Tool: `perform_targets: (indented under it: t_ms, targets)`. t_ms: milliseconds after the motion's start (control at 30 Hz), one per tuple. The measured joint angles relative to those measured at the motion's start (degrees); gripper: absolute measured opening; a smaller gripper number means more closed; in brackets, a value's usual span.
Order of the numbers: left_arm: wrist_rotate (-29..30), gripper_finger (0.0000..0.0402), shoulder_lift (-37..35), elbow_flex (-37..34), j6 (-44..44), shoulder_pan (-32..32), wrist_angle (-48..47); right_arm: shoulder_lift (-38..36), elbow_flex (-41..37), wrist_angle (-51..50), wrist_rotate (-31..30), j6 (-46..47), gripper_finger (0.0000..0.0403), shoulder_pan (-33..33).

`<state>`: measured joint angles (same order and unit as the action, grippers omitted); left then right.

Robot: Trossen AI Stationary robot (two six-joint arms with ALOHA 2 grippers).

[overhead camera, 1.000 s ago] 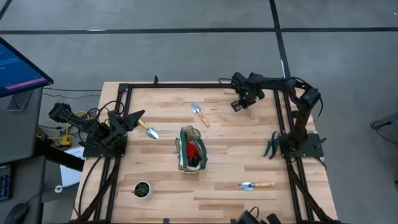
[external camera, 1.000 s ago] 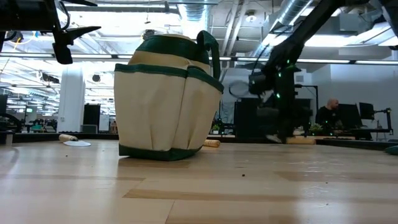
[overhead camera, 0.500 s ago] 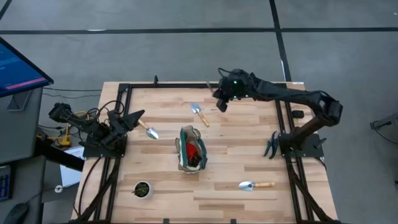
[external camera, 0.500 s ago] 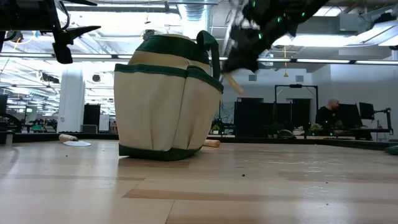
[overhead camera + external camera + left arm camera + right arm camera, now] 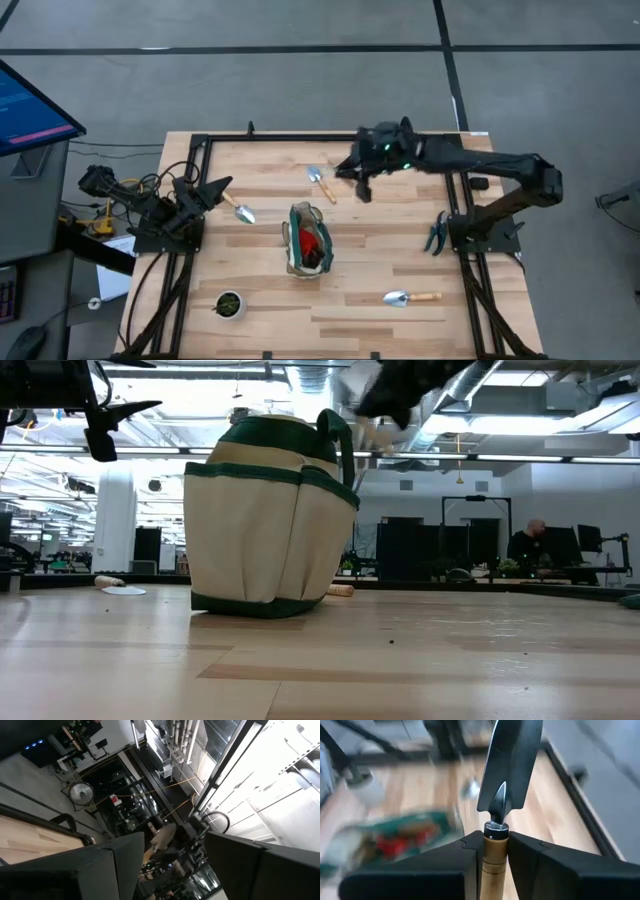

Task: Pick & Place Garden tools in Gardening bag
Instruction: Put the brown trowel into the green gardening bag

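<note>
Right fingers (image 5: pixel 496 852) clamp a trowel (image 5: pixel 510 765), airborne beside the bag (image 5: pixel 308 241). Red item (image 5: pixel 313 245) already bagged. Four tools lie on table (image 5: pixel 380 250). Left fingers (image 5: pixel 222 184) parted, parked.

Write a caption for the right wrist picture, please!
Right gripper holds a trowel by its wooden handle above the table.

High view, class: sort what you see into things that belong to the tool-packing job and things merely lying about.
Belongs to the job:
gardening bag
trowel clamped in the right gripper
trowel beyond the bag
trowel near the left gripper
trowel at the near edge

Just lying about:
small plant pot
dark pruners
</note>
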<state>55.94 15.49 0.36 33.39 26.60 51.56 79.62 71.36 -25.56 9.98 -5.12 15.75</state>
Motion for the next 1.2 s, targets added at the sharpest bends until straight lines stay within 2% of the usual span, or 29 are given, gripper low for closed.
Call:
perform_targets:
  t_ms: [67,133,333,433,600,733,867,967,1200]
  targets:
    - [0.0,0.02,0.0,0.0,0.0,0.0,0.0,-1.5,3.0,-10.7,-0.3,0.7,0.0053,0.4]
    - [-0.2,0.02,0.0,0.0,0.2,0.0,0.1,-2.1,5.0,-16.5,1.1,4.0,0.0053,-0.1]
    - [-1.6,0.02,0.0,0.0,5.6,0.0,1.0,-1.7,6.2,-30.1,21.9,19.0,0.0053,-0.9]
    - [-2.4,0.02,0.0,0.1,5.6,0.0,1.1,0.0,6.1,-31.9,24.5,23.6,0.0053,-2.2]
    - [-2.4,0.02,0.0,0.5,2.2,0.0,1.4,4.6,6.2,-24.9,40.7,30.0,0.0053,-3.1]
    - [-2.3,0.02,0.0,0.5,1.3,0.0,1.4,10.1,6.2,-21.1,49.3,34.6,0.0053,-3.3]
    - [-2.3,0.02,0.0,0.5,1.3,0.0,1.4,15.4,6.1,-22.0,51.0,35.2,0.0053,-2.6]
    - [-2.3,0.02,0.0,0.6,1.2,0.0,1.4,18.9,6.2,-21.4,54.5,36.1,0.0053,-1.3]
    - [-2.3,0.02,0.0,0.6,1.4,0.0,1.5,23.0,6.1,-19.5,54.6,37.9,0.0053,4.1]
